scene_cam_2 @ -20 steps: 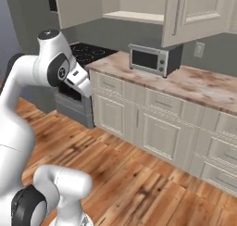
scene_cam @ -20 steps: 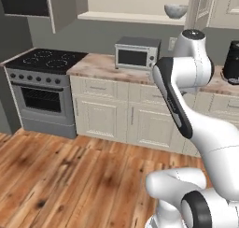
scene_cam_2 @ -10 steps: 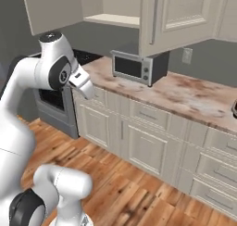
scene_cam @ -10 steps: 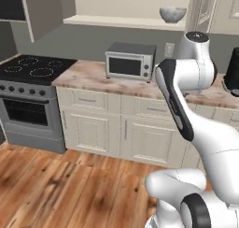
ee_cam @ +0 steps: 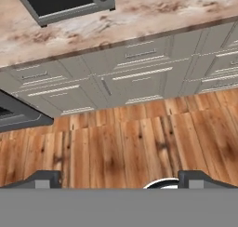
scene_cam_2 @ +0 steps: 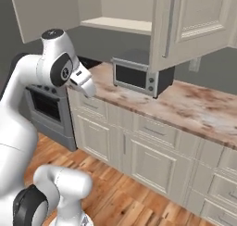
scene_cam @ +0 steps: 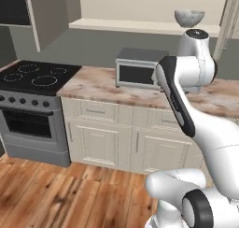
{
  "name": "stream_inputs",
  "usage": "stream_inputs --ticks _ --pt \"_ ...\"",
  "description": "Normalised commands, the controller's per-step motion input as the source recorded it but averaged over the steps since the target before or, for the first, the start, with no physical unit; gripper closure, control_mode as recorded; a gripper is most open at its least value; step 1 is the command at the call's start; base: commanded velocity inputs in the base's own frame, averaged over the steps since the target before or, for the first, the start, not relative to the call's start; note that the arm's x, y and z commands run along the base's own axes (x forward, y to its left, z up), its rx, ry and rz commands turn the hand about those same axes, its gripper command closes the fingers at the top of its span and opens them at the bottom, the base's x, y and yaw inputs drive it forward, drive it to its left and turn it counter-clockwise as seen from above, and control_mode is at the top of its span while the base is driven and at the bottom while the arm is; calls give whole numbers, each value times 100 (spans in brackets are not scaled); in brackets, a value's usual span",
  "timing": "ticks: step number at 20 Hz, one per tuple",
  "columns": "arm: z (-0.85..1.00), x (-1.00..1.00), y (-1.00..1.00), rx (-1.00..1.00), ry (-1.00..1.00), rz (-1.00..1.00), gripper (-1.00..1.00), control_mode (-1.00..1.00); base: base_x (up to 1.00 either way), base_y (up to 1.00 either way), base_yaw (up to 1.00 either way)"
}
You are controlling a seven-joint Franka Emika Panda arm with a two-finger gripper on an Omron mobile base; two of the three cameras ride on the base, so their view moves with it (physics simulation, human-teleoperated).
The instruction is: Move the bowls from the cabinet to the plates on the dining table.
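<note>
One grey-white stone-look bowl (scene_cam: 189,17) stands on the shelf of the open cream cabinet (scene_cam: 130,26), up at the right, just above my arm's top joint. In the right base view a cabinet door (scene_cam_2: 190,26) with a long silver handle stands in front of that end of the shelf. My gripper (scene_cam_2: 87,87) hangs well below the shelf, out in front of the counter, pointing down. In the hand view the gripper (ee_cam: 123,180) is open, its fingertips (ee_cam: 46,179) far apart with nothing between them, over the wood floor. The plates and the dining table are out of view.
A silver microwave (scene_cam: 137,73) sits on the marble counter (scene_cam_2: 199,107) under the cabinet. A black-topped stove (scene_cam: 32,77) stands to the left. Cream drawers and doors (ee_cam: 135,68) run below the counter. An open cabinet door (scene_cam: 46,17) sticks out at upper left.
Both base views have shifted as the base drove toward the counter; microwave and cabinet now look larger and nearer. The gripper stays open and empty.
</note>
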Motion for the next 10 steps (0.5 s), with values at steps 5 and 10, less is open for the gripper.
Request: stream_inputs --ticks 5,10 --pt "0 0 0 0 0 0 -100 100 5 49 -25" --pt "0 0 0 0 0 0 -100 100 5 6 -27"
